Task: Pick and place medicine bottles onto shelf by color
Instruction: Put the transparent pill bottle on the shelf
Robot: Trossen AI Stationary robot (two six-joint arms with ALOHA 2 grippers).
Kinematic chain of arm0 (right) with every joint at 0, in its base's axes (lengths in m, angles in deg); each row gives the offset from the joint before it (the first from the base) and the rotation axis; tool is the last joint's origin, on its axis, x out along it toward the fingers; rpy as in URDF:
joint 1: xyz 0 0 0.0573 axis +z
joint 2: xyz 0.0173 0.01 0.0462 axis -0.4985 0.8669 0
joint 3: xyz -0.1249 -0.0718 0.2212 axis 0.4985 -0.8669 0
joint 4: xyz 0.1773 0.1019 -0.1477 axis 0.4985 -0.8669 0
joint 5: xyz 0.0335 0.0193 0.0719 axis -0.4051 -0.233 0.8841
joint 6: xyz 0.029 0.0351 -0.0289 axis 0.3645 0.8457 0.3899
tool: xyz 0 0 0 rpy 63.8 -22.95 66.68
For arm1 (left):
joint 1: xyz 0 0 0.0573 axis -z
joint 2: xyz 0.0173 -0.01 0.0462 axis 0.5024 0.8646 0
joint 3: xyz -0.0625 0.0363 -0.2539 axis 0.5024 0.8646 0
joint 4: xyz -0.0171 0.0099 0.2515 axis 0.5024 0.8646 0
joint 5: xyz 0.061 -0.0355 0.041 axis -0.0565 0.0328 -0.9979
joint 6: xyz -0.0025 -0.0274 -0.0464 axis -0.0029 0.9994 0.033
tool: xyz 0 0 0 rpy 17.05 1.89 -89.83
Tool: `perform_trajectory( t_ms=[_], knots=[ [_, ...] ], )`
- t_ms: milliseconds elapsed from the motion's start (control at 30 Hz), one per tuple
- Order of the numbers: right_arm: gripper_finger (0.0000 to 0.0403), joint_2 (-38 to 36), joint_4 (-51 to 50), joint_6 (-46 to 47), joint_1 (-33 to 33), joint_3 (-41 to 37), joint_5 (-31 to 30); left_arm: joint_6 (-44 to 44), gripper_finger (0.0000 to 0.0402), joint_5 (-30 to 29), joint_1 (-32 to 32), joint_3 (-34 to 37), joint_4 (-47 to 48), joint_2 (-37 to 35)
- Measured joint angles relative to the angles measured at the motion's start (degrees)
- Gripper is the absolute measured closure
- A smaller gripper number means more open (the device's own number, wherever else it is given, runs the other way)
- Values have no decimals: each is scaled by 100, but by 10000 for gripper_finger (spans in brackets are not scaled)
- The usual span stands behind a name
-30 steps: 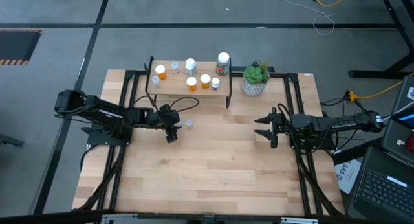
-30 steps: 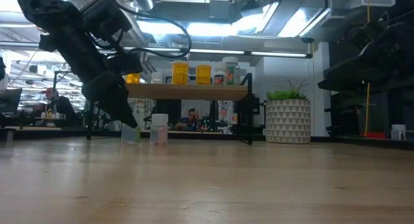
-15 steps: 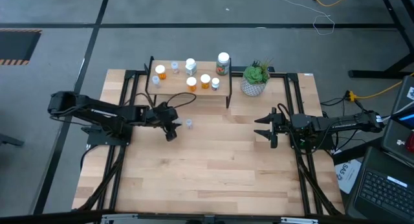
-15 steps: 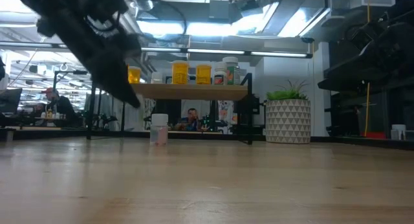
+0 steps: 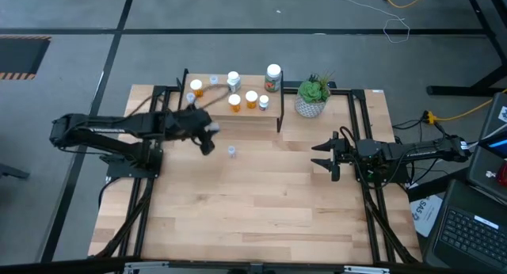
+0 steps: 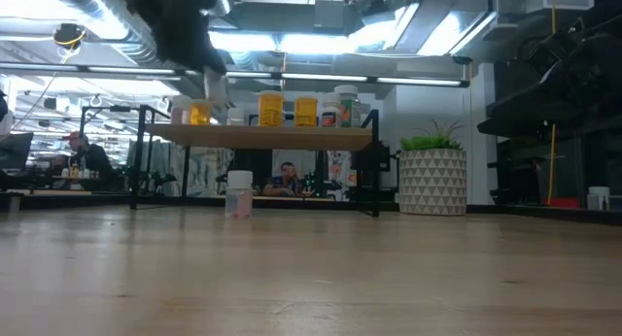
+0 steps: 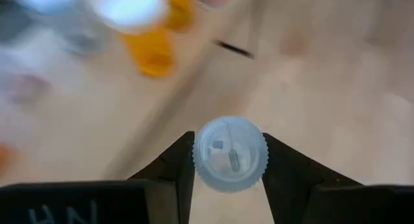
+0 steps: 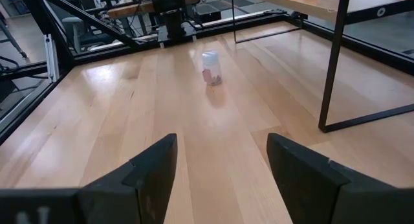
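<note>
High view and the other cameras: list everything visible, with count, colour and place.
Clear bluish bottle with pale ribbed cap: one, clamped in left gripper.
Clear bottle: one, standing on wooden tabletop, before shelf.
Orange white-capped bottles: about three, on light-plank, black-legged shelf.
Larger dark white-capped bottle: one, shelf's right end.
Green potted plant: one, right of shelf.
Left gripper: shut, raised near shelf's front.
Right gripper: open, waiting at table's right.

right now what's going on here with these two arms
The left gripper has its fingers shut on a clear bottle with a pale cap and holds it up near the left end of the shelf, where several bottles already stand. One more clear bottle is on the table. The right gripper waits open on its own side.
</note>
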Motion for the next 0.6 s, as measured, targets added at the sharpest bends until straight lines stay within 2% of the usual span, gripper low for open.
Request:
perform_trajectory(
  t_ms=[100,167,367,600],
  knots=[
    [162,0,0,0,-2,0,0,-56,269,-359,-350,-398,293,54],
    [162,-2,0,-1,-1,0,0,-194,269,-383,-666,-505,534,63],
    [162,-2,0,0,-2,0,0,-342,269,36,-1613,-545,677,91],
    [162,0,0,0,-1,0,0,-634,269,508,-2443,-545,626,232]
  ],
)
